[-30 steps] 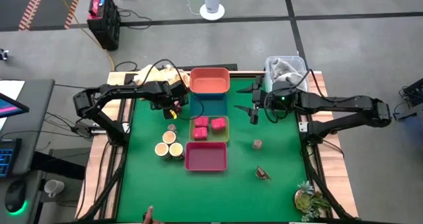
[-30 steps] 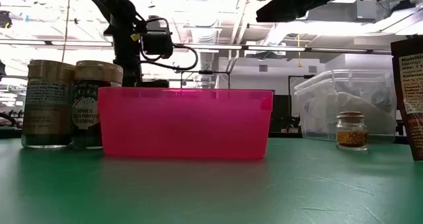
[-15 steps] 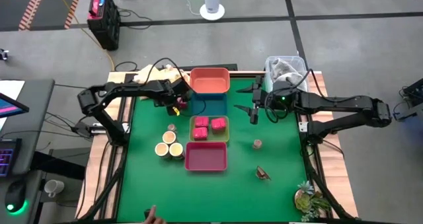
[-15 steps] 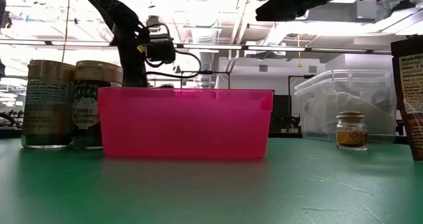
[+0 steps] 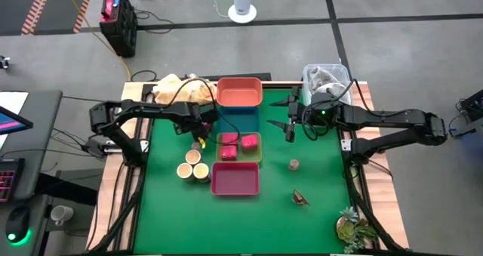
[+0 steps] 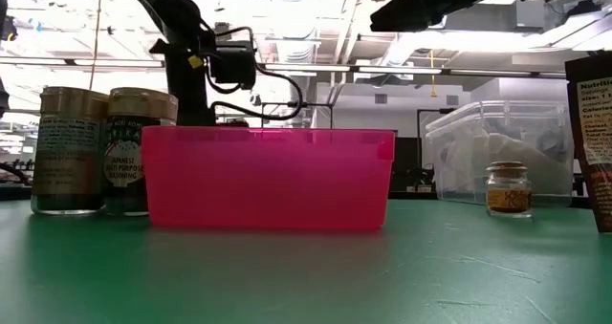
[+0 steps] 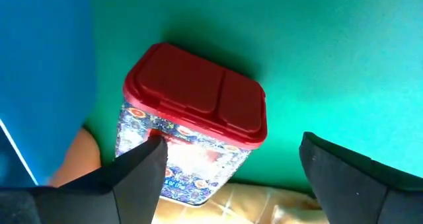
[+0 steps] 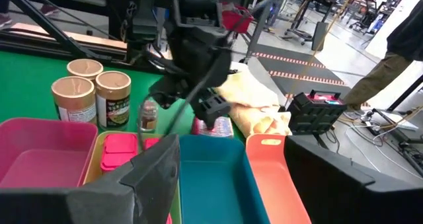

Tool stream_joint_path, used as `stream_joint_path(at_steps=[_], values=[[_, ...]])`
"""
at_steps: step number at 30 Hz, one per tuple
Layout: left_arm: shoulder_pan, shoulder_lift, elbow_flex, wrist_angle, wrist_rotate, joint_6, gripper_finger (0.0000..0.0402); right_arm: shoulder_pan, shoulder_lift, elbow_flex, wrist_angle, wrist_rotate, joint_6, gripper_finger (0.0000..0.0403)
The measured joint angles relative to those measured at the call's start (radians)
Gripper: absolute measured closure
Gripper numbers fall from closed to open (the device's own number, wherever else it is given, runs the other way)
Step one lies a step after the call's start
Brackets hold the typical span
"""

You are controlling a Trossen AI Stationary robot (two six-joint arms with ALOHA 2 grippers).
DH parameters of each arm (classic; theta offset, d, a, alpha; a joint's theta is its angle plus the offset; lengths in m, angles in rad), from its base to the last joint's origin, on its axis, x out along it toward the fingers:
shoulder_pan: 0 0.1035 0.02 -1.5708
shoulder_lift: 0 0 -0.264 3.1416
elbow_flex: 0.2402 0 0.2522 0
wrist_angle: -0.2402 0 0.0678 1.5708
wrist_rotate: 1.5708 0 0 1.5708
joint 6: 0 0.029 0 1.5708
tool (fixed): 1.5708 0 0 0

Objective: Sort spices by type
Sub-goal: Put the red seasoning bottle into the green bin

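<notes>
High view puts your left gripper (image 5: 198,129) low over the green mat (image 5: 162,211), just beside the blue tray (image 5: 240,121) on its left side. Left wrist view shows you what lies under it: a tin (image 7: 197,108) with a red lid and patterned sides, lying on the mat next to the blue tray's wall. The claw is released. Its fingers (image 7: 135,174) stand wide to either side of the tin. One finger overlaps the tin's side, and you cannot tell whether it touches. The other is clearly apart from it.

Your right gripper (image 5: 289,124) waits just right of the blue tray, also released, with nothing between its fingers.

Three pink blocks (image 5: 238,145) lie in the yellow-green tray (image 5: 260,158), which sits between the blue tray and the magenta tray (image 5: 235,179). Three tubs (image 5: 193,166) stand together on the mat, just left of the magenta tray. A small glass jar stands alone right of the trays. The dark piece (image 5: 300,198) lies nearer the front edge, well apart from everything else. The orange tray (image 5: 239,92) is behind the blue one.
</notes>
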Motion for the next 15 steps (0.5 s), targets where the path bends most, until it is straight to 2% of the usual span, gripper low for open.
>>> stream_joint_path(at_steps=[7,12,15], values=[[-0.035,-0.046,0.028,-0.018,-0.005,0.005,0.0077,0.0,0.0,0.0,0.0,0.0,0.002,0.0104],[-0.011,-0.057,0.033,0.001,0.018,0.102,0.0077,0.0,0.0,0.0,0.0,0.0,0.007,0.0104],[0.002,-0.051,0.032,0.002,0.034,0.211,0.0077,0.0,0.0,0.0,0.0,0.0,0.007,0.0104]])
